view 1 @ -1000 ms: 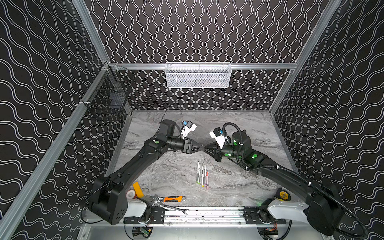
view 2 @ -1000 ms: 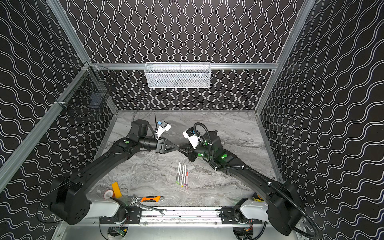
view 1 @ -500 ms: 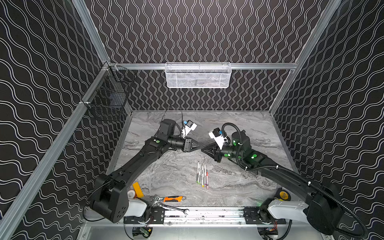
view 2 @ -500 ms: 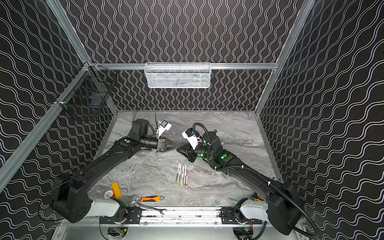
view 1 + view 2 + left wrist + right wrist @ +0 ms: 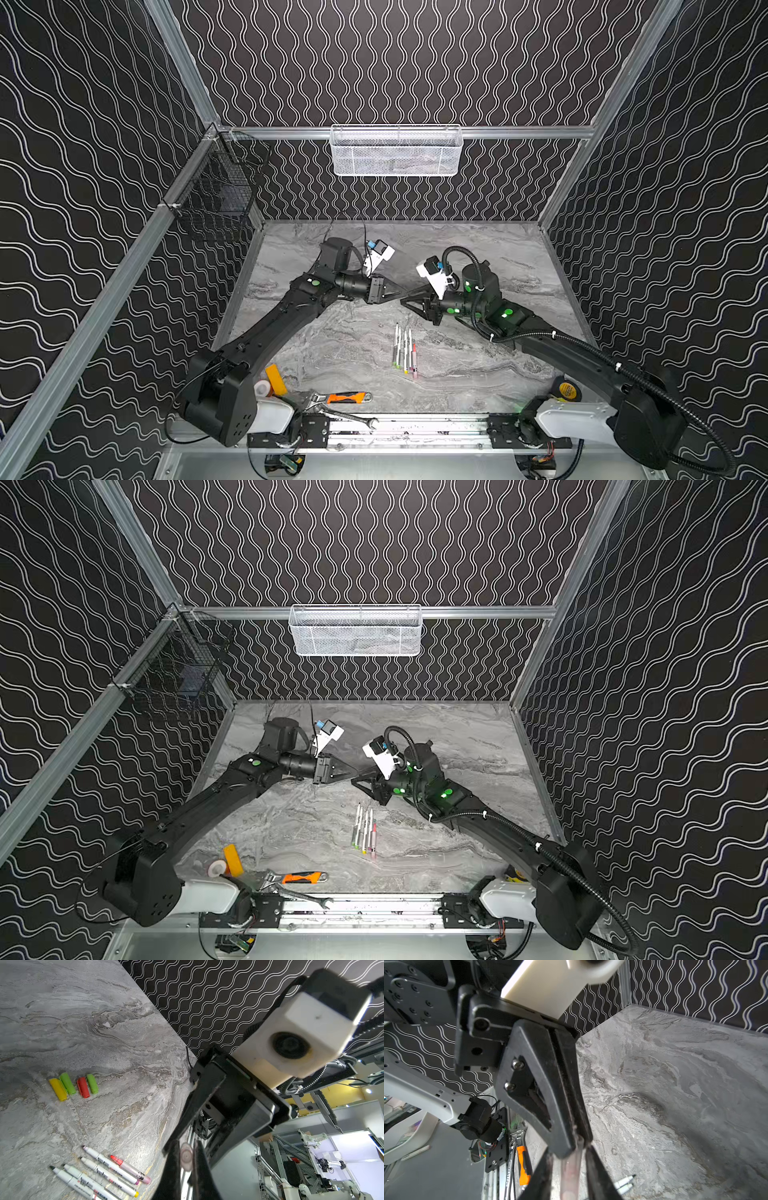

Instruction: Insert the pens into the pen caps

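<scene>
Left wrist view: left hand (image 5: 185, 1148) clamped on translucent pinkish tube (image 5: 186, 1157); right hand (image 5: 568, 1159) parted around it.

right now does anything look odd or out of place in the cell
Only one thing: a translucent pinkish piece sits in mid-air, pinched by the left gripper, with the right gripper open around it. It matches none of the four pen caps, which lie in a row apart from the uncapped pens.

Robotics lab test cell: aluminium frame (image 5: 519, 132), black wavy-patterned walls (image 5: 395, 62), marble-look tabletop (image 5: 478, 374), two robot arms (image 5: 270, 328) mounted on a front rail (image 5: 432, 428). Beyond the open side, more framed robot rigs (image 5: 311, 1140) stand.
</scene>
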Available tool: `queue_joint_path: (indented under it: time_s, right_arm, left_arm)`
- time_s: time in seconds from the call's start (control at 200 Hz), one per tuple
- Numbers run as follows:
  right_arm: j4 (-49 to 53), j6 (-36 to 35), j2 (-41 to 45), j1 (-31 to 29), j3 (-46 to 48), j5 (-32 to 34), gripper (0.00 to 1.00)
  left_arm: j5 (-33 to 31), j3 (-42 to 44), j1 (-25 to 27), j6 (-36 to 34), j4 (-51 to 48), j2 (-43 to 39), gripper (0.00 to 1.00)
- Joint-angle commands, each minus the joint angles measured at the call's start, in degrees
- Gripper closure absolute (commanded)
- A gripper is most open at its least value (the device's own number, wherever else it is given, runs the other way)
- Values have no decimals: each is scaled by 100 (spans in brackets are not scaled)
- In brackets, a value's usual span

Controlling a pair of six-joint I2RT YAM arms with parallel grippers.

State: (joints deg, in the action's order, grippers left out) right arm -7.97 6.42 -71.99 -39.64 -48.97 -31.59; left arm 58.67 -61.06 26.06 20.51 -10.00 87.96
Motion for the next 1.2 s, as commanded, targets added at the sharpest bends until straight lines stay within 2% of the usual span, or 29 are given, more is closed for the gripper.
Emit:
queue_joint_path:
  time_s: [0.0,0.22,0.37,0.465,0.656,0.956,1.196]
  right_arm:
    - [-207,41,31,4,30,-81,61]
    - [114,118,435,66,448,345,48]
    - [976,222,479,61,571,927,43]
    - [1542,540,298,27,577,1346,42]
    - [1742,1432,87,-338,951,2162,42]
    - [2674,2234,-666,-1333,705,3114,42]
    - [2749,2445,-1185,-1660,566,3251,46]
  left_arm:
    - [-102,-63,12,-240,-7,3,100]
    - [-900,-261,-121,-703,-826,16,100]
    - [-1619,-362,-377,-780,-1302,196,100]
    - [-1718,-337,-619,-619,-1345,323,100]
    - [-1964,-340,-876,-573,-1406,296,100]
    - [-1950,-357,-1084,-563,-1451,300,100]
    - [-1938,-328,-1165,-540,-1420,222,100]
